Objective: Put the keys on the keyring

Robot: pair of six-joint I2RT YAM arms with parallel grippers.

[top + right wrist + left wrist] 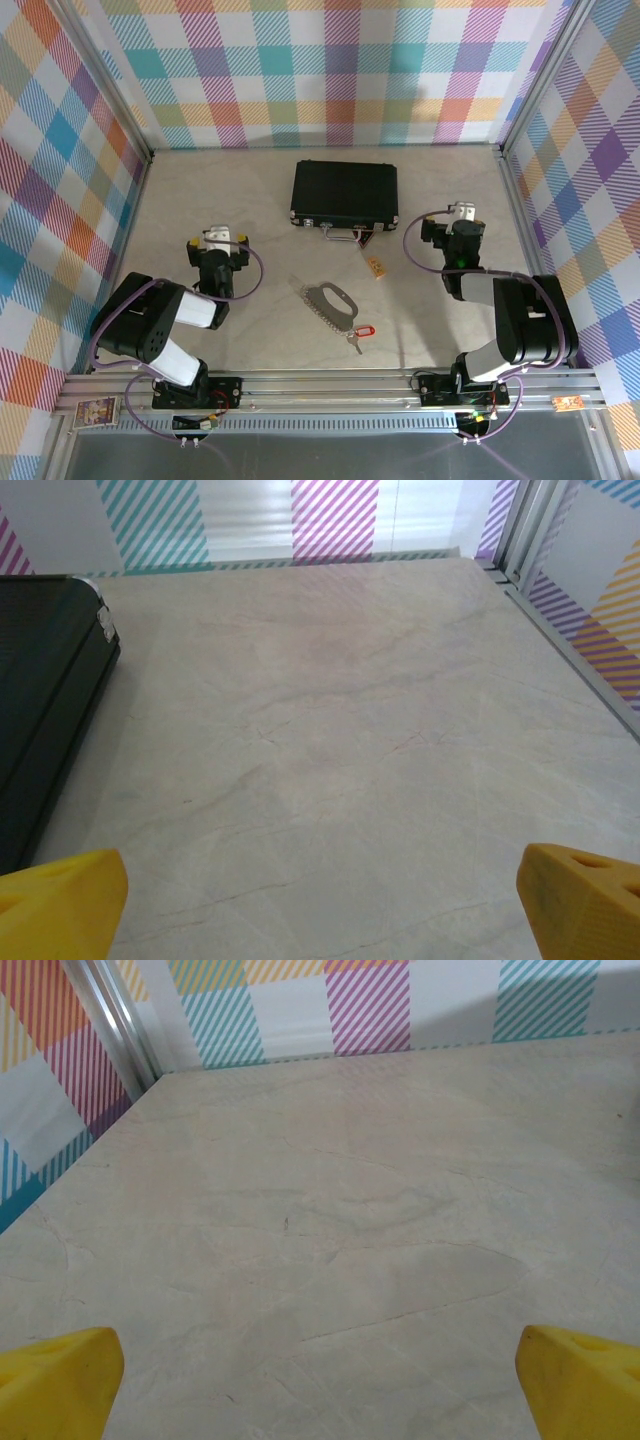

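While the case sits closed, keys lie apart.

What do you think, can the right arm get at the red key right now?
Probably yes. The key lies in the open near the table's front, beside the keyring; the right gripper is open and empty, with bare table between them.

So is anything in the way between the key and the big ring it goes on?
No, nothing I can see. The key lies right next to the near end of the keyring. The black case and the small orange tag sit farther back, out of the way.
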